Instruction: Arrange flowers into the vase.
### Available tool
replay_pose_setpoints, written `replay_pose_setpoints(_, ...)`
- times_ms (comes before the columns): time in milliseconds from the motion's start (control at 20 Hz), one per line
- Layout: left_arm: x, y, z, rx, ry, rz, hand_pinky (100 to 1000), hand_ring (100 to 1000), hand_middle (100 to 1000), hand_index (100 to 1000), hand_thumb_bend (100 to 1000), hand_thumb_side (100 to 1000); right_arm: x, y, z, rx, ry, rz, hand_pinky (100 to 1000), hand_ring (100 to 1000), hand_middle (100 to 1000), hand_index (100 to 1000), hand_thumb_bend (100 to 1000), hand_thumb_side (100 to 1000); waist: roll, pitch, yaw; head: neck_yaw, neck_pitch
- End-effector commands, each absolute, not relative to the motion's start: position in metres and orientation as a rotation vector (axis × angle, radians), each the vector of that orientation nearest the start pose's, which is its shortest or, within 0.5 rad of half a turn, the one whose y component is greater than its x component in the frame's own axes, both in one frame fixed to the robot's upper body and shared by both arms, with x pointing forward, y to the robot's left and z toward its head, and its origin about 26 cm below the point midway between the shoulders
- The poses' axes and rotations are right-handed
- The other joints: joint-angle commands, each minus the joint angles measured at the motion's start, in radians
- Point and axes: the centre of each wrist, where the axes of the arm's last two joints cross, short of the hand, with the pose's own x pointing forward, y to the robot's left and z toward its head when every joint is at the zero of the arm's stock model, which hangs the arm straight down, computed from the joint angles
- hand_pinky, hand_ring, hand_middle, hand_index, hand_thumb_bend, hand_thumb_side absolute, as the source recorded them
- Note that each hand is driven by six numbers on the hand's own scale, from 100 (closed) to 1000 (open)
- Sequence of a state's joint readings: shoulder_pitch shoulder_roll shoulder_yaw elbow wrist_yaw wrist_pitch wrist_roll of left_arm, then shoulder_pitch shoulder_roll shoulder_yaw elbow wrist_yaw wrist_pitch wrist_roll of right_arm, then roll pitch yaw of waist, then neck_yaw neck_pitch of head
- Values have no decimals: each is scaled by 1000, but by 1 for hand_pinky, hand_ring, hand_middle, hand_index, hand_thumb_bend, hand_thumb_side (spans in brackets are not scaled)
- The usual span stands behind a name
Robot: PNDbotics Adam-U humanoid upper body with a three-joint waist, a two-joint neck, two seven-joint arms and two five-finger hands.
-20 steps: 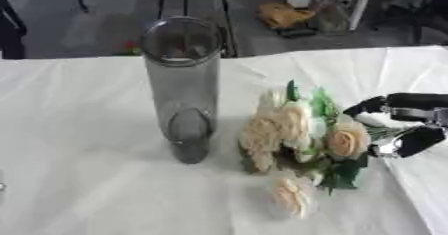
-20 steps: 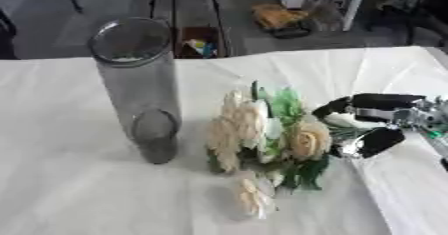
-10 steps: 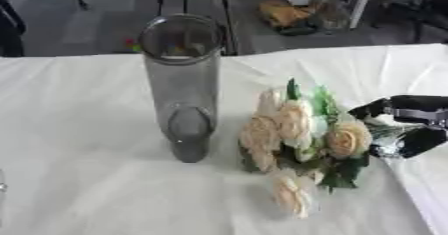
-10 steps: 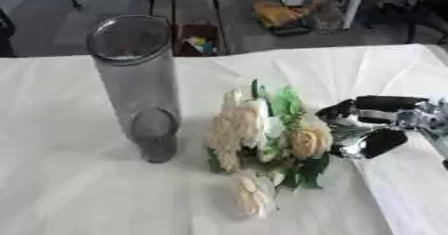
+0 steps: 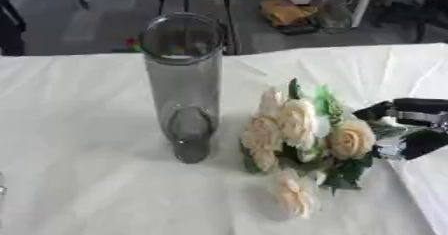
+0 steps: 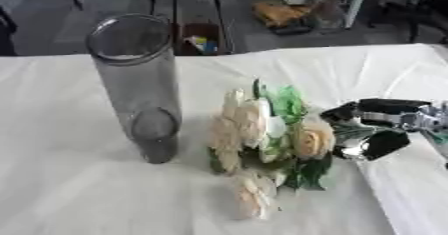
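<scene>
The right robot hand (image 6: 372,126) clasps the flowers' (image 6: 262,129) stems at three o'clock, ready to lift them toward the empty vase (image 6: 140,84).

A white cloth (image 5: 79,129), plain and unpatterned, covers the table. The vase (image 5: 182,84) is clear grey, smoky glass, darker toward its base. The flowers (image 6: 262,134) are cream to pale peach, with one bloom a warmer tan-yellow, set among green leaves that run from bright light green at the top to dark green at the bottom. The right hand (image 6: 376,126) is black with silver metal parts. Beyond the cloth the floor (image 5: 87,14) is dark grey, with a yellow-orange object (image 6: 278,13) on it and a small patch of mixed red, green and blue (image 6: 199,41).
</scene>
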State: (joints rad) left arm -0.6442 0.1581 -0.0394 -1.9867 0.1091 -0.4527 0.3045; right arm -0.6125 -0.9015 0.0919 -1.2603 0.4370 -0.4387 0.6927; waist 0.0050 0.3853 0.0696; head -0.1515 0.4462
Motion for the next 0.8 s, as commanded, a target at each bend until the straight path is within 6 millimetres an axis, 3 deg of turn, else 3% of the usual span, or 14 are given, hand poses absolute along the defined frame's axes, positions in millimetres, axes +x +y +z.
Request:
replay_pose_setpoints(50, 311, 184, 292, 364, 3215, -194, 735, 844, 816, 894, 292, 945, 382, -436, 252, -695, -1313, 1716, 865, 874, 767, 996, 376, 611, -1, -17, 0, -2, -11)
replay_pose_setpoints(200, 311, 184, 292, 364, 3215, -193, 735, 844, 816, 894, 289, 948, 382, -435, 253, -699, -1320, 1715, 826, 812, 662, 929, 372, 599, -1, -14, 0, -1, -9)
replay_pose_setpoints(300, 311, 183, 292, 365, 3215, -191, 735, 844, 816, 894, 287, 949, 382, -435, 253, -705, -1324, 1709, 819, 801, 640, 913, 371, 586, -1, -11, 2, -1, -10)
replay_pose_setpoints(800, 311, 183, 292, 370, 3215, -184, 736, 844, 814, 894, 282, 954, 381, -438, 253, -701, -1293, 1733, 841, 840, 705, 957, 393, 463, 0, 1, 9, -6, -13)
